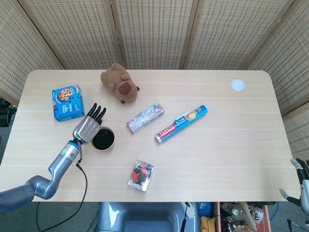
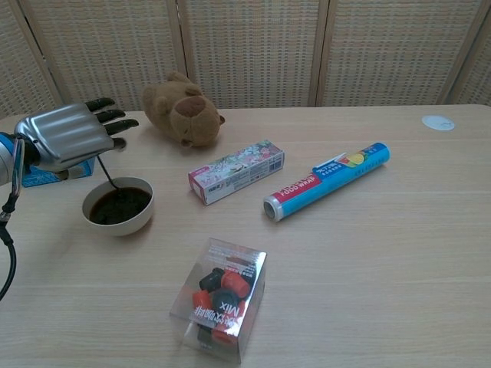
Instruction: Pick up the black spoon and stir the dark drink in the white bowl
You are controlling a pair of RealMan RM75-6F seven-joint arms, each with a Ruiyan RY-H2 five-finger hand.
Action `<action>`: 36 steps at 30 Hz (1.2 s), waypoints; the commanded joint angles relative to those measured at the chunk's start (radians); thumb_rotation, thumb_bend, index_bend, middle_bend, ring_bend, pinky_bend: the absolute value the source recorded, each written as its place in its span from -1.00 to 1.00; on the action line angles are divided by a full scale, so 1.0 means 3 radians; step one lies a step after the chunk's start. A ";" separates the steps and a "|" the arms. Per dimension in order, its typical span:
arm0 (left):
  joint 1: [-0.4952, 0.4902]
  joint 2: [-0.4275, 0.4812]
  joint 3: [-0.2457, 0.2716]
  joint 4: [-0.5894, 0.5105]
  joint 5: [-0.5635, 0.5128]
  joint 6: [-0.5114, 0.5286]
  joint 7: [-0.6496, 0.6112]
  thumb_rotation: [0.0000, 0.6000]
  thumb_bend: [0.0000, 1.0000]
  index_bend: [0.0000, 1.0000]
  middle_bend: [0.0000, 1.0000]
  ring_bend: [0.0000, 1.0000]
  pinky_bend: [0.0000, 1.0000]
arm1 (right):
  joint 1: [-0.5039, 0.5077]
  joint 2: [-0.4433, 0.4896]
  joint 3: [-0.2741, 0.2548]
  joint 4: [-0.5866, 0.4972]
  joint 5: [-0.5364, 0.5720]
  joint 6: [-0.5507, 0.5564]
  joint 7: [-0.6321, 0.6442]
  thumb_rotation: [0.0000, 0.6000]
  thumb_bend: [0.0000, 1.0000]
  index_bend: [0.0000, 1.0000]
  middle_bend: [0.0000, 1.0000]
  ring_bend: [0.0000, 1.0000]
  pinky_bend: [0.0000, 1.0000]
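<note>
The black spoon (image 2: 107, 175) is dipping into the dark drink (image 2: 117, 206) in the white bowl (image 2: 119, 222) on the tabletop (image 2: 368, 230); the left hand (image 2: 63, 138) is letting go of its handle, fingers (image 2: 115, 123) spread; stirring appears finished; next, moving away gently without spilling.

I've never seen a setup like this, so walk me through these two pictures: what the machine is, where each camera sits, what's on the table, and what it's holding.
This is a two-armed robot with metal hands, steered by a person. The head view looks down from above; the chest view looks across the table from lower down.

The left hand hangs over a white bowl of dark drink and is letting go of a thin black spoon, whose tip dips into the liquid. The right hand only peeks in at the head view's lower right edge, off the table.

Also lying there: a brown plush toy, a blue snack box, a flowery carton, a blue wrap roll, a clear box of red and black pieces, and a small white disc.
</note>
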State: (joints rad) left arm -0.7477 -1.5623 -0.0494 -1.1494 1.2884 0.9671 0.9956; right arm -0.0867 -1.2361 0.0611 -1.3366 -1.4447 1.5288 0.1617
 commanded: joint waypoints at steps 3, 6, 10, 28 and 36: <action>0.0015 0.0021 0.0004 -0.0025 -0.0030 0.0014 0.0025 1.00 -0.41 -1.00 -1.00 -1.00 -1.00 | 0.0003 -0.0002 -0.0002 0.0002 0.0002 -0.0008 0.0002 1.00 -0.58 -0.66 -0.59 -0.94 -0.80; 0.0020 0.0025 0.0004 -0.0038 -0.0053 0.0010 0.0024 1.00 -0.41 -1.00 -1.00 -1.00 -1.00 | 0.0004 0.0000 -0.0002 0.0002 -0.0002 -0.0004 0.0003 1.00 -0.58 -0.66 -0.59 -0.94 -0.80; 0.0036 0.0039 -0.0001 -0.0063 -0.0060 0.0050 0.0011 1.00 -0.41 -1.00 -1.00 -1.00 -1.00 | 0.0006 0.0002 -0.0001 0.0000 -0.0009 0.0001 0.0003 1.00 -0.57 -0.66 -0.59 -0.95 -0.80; 0.0836 0.0784 -0.0055 -0.1179 -0.0071 0.1066 -0.1159 1.00 -0.41 -1.00 -1.00 -1.00 -1.00 | 0.0150 0.0085 0.0025 -0.0149 -0.0155 -0.0014 -0.0167 1.00 -0.58 -0.66 -0.59 -0.94 -0.80; 0.1501 0.0917 0.0157 -0.1278 0.0273 0.1810 -0.2239 1.00 -0.41 -1.00 -1.00 -1.00 -1.00 | 0.0324 0.0141 0.0031 -0.0346 -0.0324 -0.0082 -0.0397 1.00 -0.58 -0.66 -0.61 -0.94 -0.80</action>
State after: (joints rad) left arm -0.3944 -1.3076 -0.0379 -1.5231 1.3096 1.3925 0.4576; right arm 0.0035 -1.1975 0.0698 -1.4326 -1.5369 1.5086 0.0506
